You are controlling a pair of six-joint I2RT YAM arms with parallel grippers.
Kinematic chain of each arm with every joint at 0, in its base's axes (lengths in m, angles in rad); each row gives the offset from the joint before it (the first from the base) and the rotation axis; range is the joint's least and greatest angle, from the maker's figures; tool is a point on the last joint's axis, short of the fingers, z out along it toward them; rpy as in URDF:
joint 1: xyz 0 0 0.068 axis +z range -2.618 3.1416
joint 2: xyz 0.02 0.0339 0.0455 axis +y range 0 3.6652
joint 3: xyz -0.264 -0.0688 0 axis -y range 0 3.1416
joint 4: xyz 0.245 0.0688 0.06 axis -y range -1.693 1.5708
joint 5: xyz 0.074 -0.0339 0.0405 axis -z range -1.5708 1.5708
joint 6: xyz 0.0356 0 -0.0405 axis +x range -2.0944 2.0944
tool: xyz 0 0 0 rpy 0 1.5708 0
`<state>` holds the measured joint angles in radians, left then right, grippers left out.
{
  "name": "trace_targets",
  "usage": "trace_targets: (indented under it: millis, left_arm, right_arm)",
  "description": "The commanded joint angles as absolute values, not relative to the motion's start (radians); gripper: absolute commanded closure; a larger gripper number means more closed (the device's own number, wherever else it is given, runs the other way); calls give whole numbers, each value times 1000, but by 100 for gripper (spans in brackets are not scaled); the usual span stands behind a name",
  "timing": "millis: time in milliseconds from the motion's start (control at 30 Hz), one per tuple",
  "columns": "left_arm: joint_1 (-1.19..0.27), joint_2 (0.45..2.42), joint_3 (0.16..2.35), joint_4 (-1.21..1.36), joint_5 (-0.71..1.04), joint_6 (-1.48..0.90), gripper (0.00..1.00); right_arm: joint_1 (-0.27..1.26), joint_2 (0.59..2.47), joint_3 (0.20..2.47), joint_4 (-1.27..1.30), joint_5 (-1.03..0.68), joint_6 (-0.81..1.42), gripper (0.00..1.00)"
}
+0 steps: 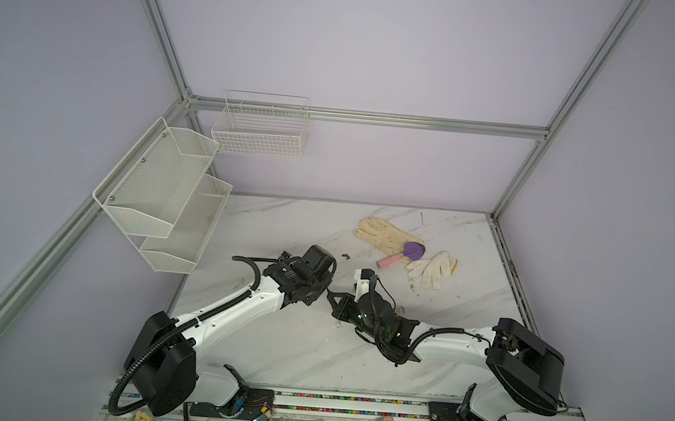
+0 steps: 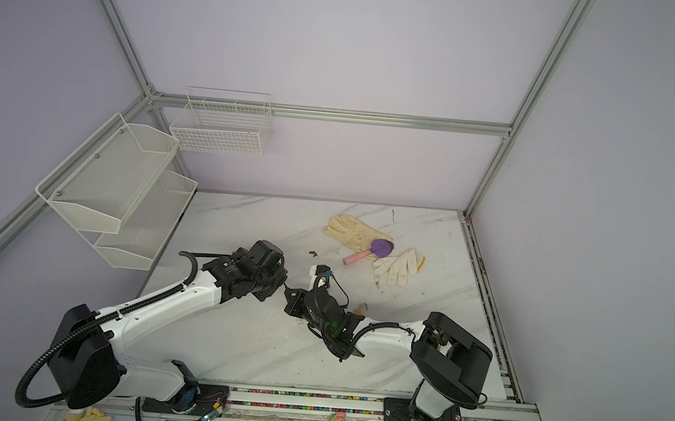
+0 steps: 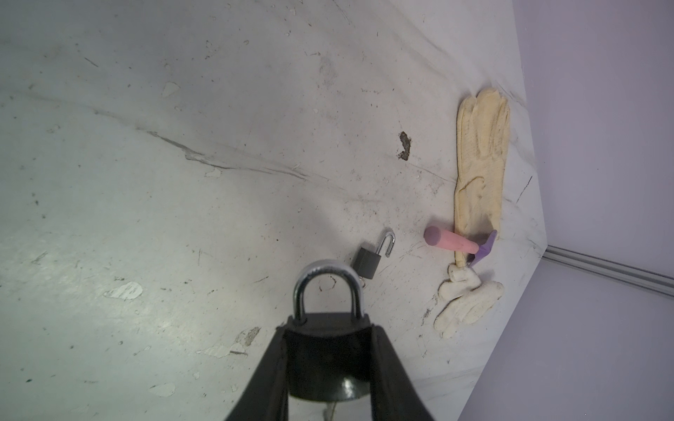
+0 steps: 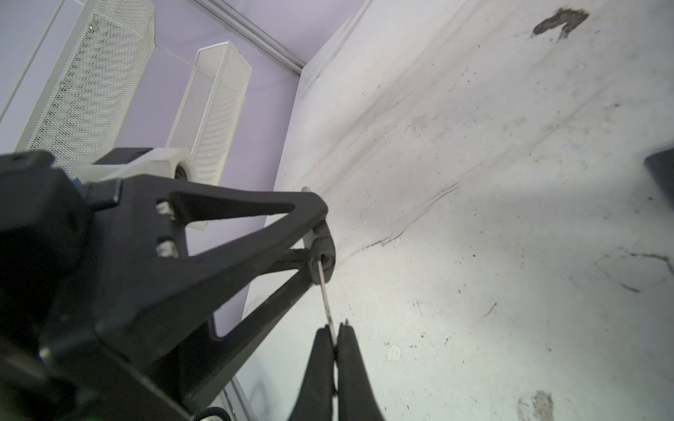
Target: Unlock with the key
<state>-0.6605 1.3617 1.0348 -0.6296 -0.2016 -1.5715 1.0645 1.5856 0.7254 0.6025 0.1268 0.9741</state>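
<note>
My left gripper (image 3: 328, 330) is shut on the black body of a padlock (image 3: 328, 359), and its silver shackle (image 3: 326, 280) stands closed beyond the fingertips. In the right wrist view, my right gripper (image 4: 335, 330) is shut on the key (image 4: 325, 295), seen edge-on as a thin metal strip. The key's tip sits in the keyhole on the bottom of the padlock (image 4: 322, 255), which is held between the left fingers (image 4: 226, 206). In both top views the left gripper (image 1: 321, 290) (image 2: 278, 282) and the right gripper (image 1: 330, 296) (image 2: 288, 289) meet tip to tip above mid-table.
A smaller black padlock (image 3: 367, 261) lies on the marble table (image 1: 282, 340) with its shackle open. Two gloves (image 1: 383, 234) (image 1: 433, 268) and a pink-handled purple trowel (image 1: 403, 254) lie at the back right. A mesh shelf (image 1: 161, 200) and a wire basket (image 1: 259, 129) hang on the walls.
</note>
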Motion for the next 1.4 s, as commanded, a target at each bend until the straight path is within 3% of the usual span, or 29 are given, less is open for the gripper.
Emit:
trace_targets:
  millis: [0, 433, 800, 1033, 1367]
  left_arm:
    - [-662, 1351, 1040, -602, -189, -1579, 100]
    - [-663, 1341, 1034, -585, -160, -1579, 100]
    - [-673, 1338, 1074, -606, -143, -1482, 100]
    - [-696, 1317, 1067, -689, -192, -1461, 100]
    - [-699, 1295, 1057, -717, -243, -1479, 100]
  right_arm:
    - [1057, 1575, 754, 599, 140, 962, 100]
    - [1047, 1598, 778, 644, 104, 938, 100]
    - [1042, 1613, 829, 630, 36, 776, 100]
    - [961, 1572, 791, 746, -152, 821, 100]
    - [989, 1529, 817, 538, 36, 800, 100]
